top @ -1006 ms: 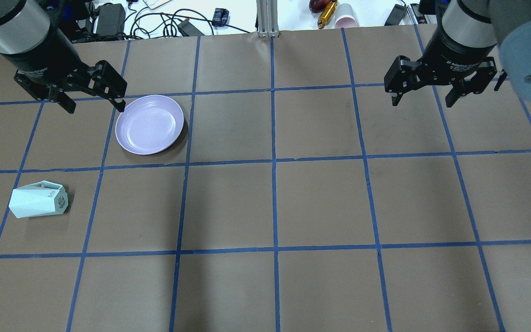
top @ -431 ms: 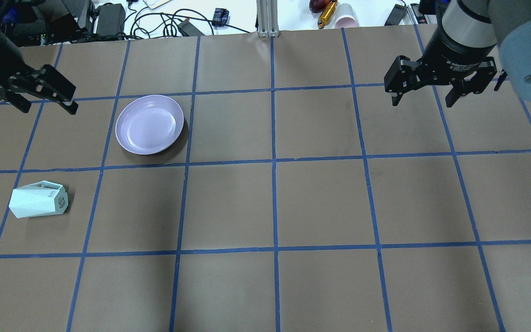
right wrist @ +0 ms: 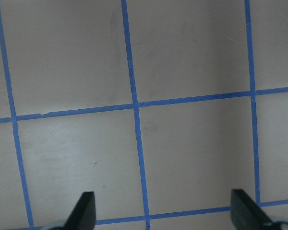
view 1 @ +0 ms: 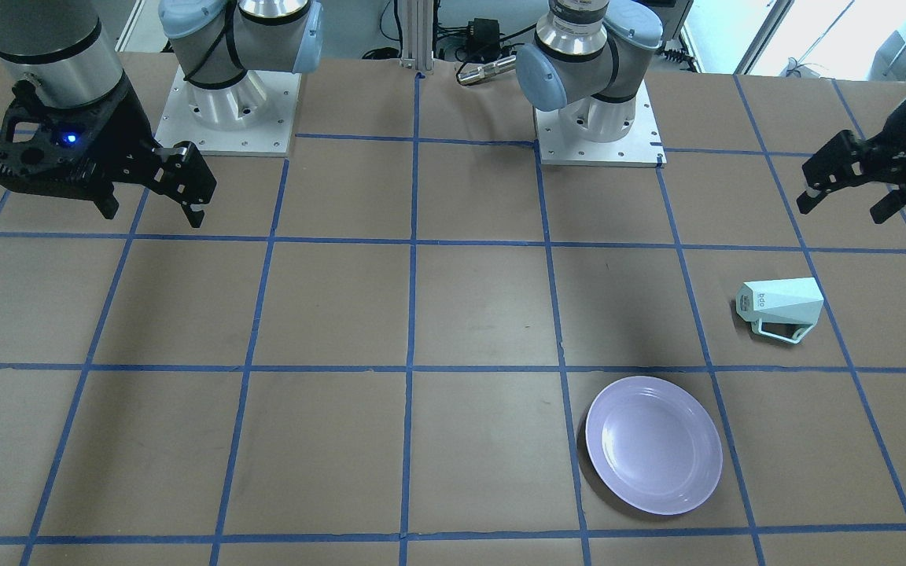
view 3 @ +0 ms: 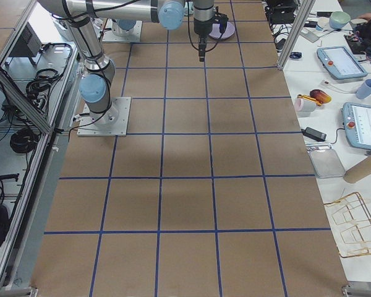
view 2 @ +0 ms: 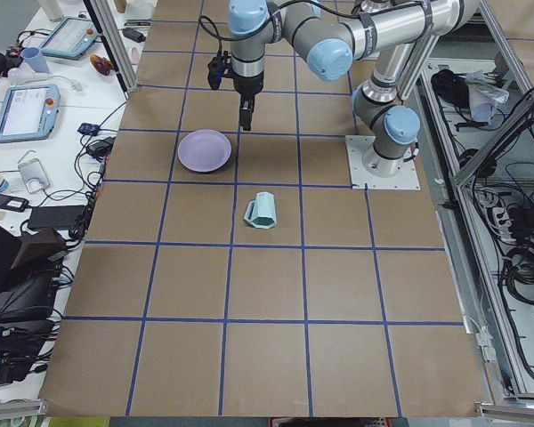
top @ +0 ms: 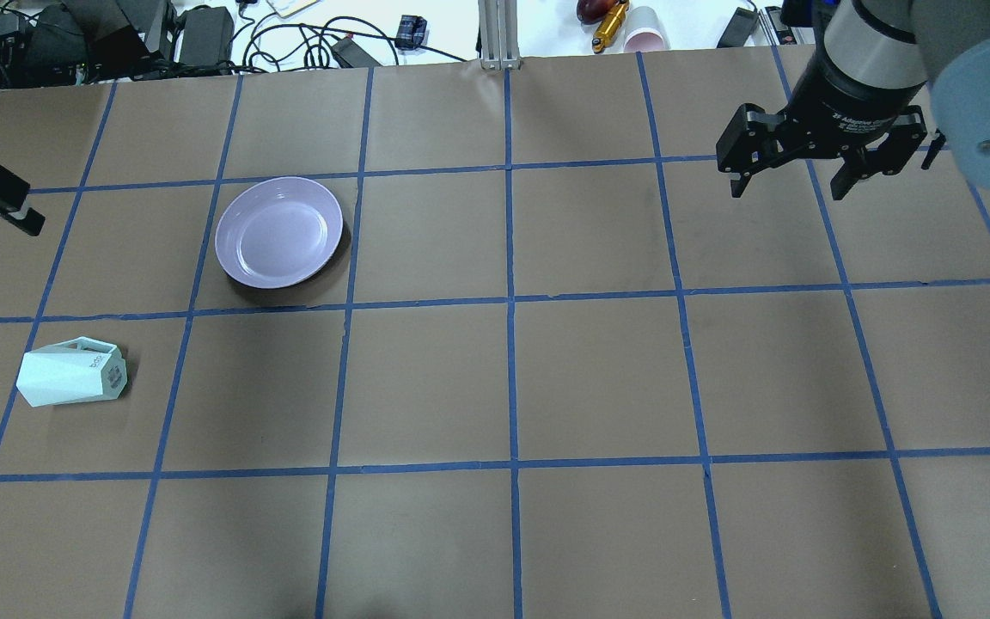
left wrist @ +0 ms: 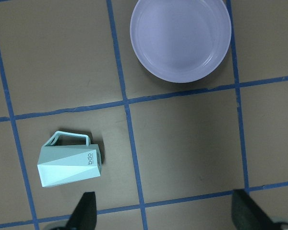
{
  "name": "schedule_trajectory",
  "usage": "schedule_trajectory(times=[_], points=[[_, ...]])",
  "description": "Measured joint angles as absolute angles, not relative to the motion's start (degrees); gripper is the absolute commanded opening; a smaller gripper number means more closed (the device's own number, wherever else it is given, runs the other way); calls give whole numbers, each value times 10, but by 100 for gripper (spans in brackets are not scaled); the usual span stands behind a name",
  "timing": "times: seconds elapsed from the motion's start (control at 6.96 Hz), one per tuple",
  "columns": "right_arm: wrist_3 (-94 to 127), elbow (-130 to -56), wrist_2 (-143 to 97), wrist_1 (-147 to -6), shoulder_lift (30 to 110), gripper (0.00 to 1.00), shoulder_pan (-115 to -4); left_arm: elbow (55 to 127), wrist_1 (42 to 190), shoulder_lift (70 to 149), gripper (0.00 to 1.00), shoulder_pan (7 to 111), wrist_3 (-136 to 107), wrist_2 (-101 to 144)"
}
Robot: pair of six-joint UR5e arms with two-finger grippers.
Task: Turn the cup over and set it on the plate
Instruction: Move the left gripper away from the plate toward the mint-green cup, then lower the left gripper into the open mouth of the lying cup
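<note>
The small pale mint-green faceted cup point(top: 72, 372) is lying on its side on the brown paper-covered bench point(top: 598, 378), the one with the blue tape grid. It sits in the bench's left half, roughly midway between the robot-side edge and the operators' edge. Its base, with the little printed mark, faces the middle of the bench, and the wide rim faces the left end. The angular open handle sticks out sideways toward the operators' edge.

The round glossy lavender plate point(top: 278, 232) is well apart from the cup. It's closer to the operators' edge and a bit more toward the bench's middle, right side up.

The left gripper point(view 1: 844, 208) hangs above the bench with its jaws spread wide. It points down and isn't touching anything. From the left wrist camera, the cup isn't between the jaws. It lies just past one fingertip, off to that side, with the plate farther out ahead. In the front-facing view this gripper sits to the robot side of the cup and a little toward the left end.

The right gripper point(top: 785, 191) hovers over the bench's right half, jaws spread apart too. It's well away from both the cup and the plate, and its wrist camera only sees paper and tape lines underneath.
</note>
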State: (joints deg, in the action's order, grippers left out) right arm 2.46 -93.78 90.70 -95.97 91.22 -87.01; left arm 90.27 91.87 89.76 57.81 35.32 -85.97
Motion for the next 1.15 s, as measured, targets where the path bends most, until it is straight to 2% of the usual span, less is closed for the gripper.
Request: schedule_trajectory(times=[0.43, 1.15], points=[[25, -938, 907, -960, 912, 100, -870, 906, 924, 934, 100, 466, 433, -803], [25, -938, 907, -960, 912, 100, -870, 893, 919, 1026, 100, 376, 544, -772]])
